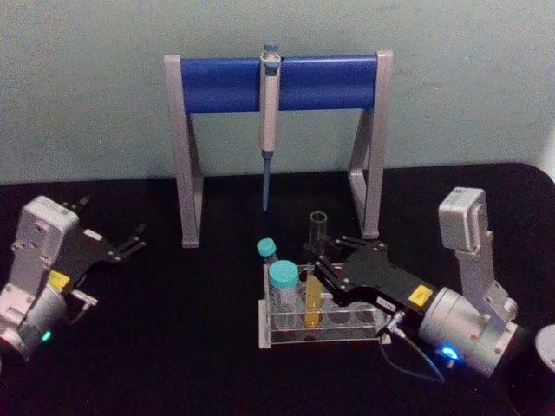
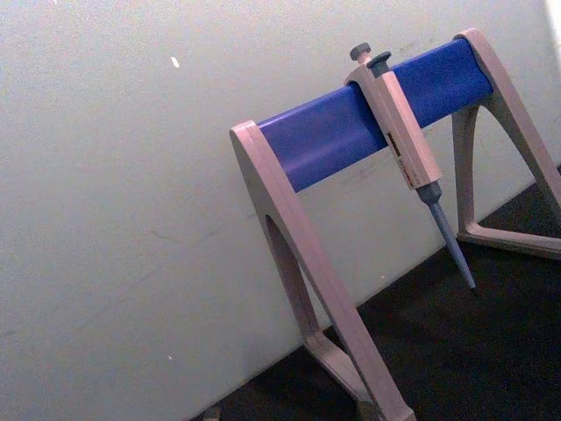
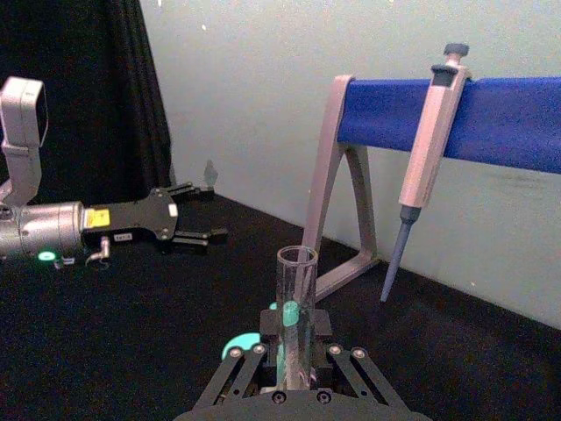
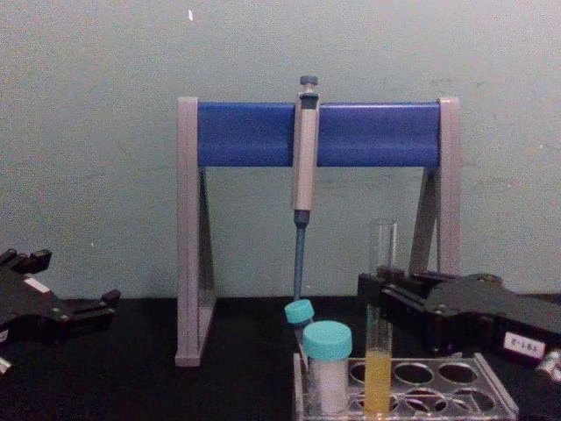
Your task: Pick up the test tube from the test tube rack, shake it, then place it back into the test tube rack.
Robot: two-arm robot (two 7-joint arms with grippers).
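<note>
Nearest the robot, the test tube rack (image 1: 347, 334) sits on the black worktop (image 1: 173, 347), a little right of centre. Its left end holds a teal-capped white vial (image 1: 282, 293), and a small teal-capped tube (image 1: 266, 249) leans just behind that. The test tube (image 1: 317, 227) stands in a hole just right of the vial. It is upright, with its open rim well above the rack, and the chest view shows its yellow liquid down among the holes.

The right gripper (image 1: 319, 263) reaches in from the right, low over the rack. Its 2 fingers are closed around the tube's clear middle, above the liquid. In the right wrist view the tube rises straight up between the 2 black fingertips.

The left gripper (image 1: 134, 240) is parked at the left of the worktop, well apart from the rack. Its fingers are spread and hold nothing.

At the back, against the wall, a grey pipette stand (image 1: 217, 84) with a blue crossbar carries 1 pipette (image 1: 270, 113). The pipette hangs from the middle of the bar with its tip pointing down.
</note>
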